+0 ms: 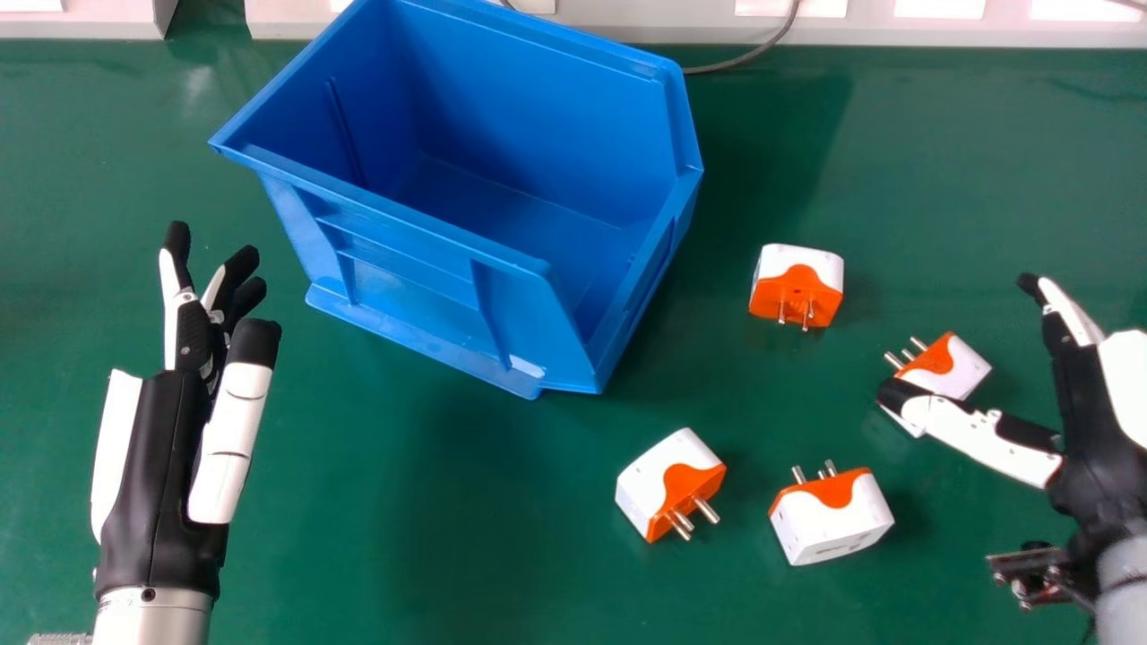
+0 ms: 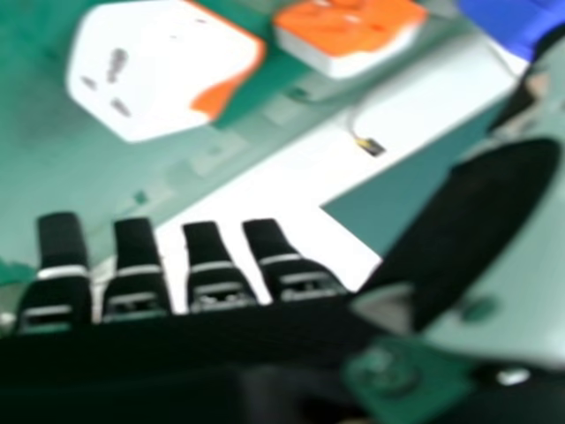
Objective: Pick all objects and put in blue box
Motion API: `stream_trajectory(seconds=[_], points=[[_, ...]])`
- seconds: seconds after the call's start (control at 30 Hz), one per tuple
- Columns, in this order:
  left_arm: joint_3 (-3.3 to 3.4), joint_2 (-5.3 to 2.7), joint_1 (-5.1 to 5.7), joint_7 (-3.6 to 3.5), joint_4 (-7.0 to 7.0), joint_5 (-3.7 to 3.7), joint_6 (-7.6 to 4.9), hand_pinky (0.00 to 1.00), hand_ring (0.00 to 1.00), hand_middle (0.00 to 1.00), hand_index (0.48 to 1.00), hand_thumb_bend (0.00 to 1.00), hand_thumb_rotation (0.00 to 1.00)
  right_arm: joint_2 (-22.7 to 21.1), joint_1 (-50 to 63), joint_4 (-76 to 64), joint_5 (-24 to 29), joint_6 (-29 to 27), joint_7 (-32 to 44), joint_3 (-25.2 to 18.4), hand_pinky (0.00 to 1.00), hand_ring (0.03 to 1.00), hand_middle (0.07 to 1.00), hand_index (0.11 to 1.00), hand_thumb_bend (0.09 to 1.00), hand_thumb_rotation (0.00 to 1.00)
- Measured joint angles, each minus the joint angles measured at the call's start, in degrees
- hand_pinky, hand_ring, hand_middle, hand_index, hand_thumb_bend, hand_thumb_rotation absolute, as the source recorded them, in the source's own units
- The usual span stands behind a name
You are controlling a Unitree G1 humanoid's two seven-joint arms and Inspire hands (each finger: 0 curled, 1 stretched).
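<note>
The blue box (image 1: pixel 430 305) stands on the table, its inside bare where visible. Several orange-and-white plug adapters lie to its right: one (image 1: pixel 797 285) near the box, one (image 1: pixel 670 485) below the box's corner, one (image 1: pixel 832 516) beside that, and one (image 1: pixel 955 367) partly behind the thumb of my right hand (image 1: pixel 1098 448). The right hand is open, holding nothing, with its thumb stretched over that adapter. In the right hand view, my right hand (image 2: pixel 212 265) has straight fingers, with an adapter (image 2: pixel 159 71) and another (image 2: pixel 349 31) beyond them. My left hand (image 1: pixel 161 448) is open and empty, left of the box.
The green table (image 1: pixel 358 502) carries everything. A pale ledge (image 1: pixel 950 34) runs along its far edge, and a dark cable (image 1: pixel 744 58) reaches from there toward the box's back right corner.
</note>
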Motion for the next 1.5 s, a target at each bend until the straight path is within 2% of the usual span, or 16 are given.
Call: stream_trajectory(seconds=[0.3, 0.5, 0.73, 0.87, 1.5], points=[[-0.03, 0.01, 0.22, -0.13, -0.70, -0.04, 0.96, 0.88, 0.94, 0.96, 0.971, 0.79, 1.00, -2.6, -4.0, 1.6, -6.8, 8.2, 4.5, 5.4, 0.83, 0.892, 0.925, 0.910, 0.669, 0.62], [0.03, 0.05, 0.35, -0.21, -0.99, -0.04, 1.53, 0.88, 0.95, 0.96, 0.972, 0.81, 1.00, -3.4, -5.4, 4.3, -9.3, 9.6, 4.9, 8.8, 0.82, 0.884, 0.920, 0.905, 0.660, 0.59], [0.22, 0.08, 0.85, -0.23, -1.88, -0.05, 2.34, 0.89, 0.95, 0.96, 0.971, 0.81, 1.00, -4.2, -6.9, 8.4, -9.5, 9.5, 4.6, 9.4, 0.82, 0.880, 0.916, 0.897, 0.655, 0.57], [0.28, 0.09, 1.13, -0.62, -2.52, -0.09, 2.52, 0.89, 0.95, 0.96, 0.970, 0.82, 1.00, -4.2, -7.7, 10.7, -9.5, 9.5, 4.2, 10.1, 0.82, 0.881, 0.915, 0.895, 0.646, 0.55], [0.64, 0.09, 1.22, -1.18, -2.56, -1.04, 2.31, 0.92, 0.96, 0.97, 0.978, 0.81, 1.00, -5.4, -13.4, 19.3, -6.8, 9.5, 2.7, 9.9, 0.81, 0.873, 0.902, 0.880, 0.631, 0.52]])
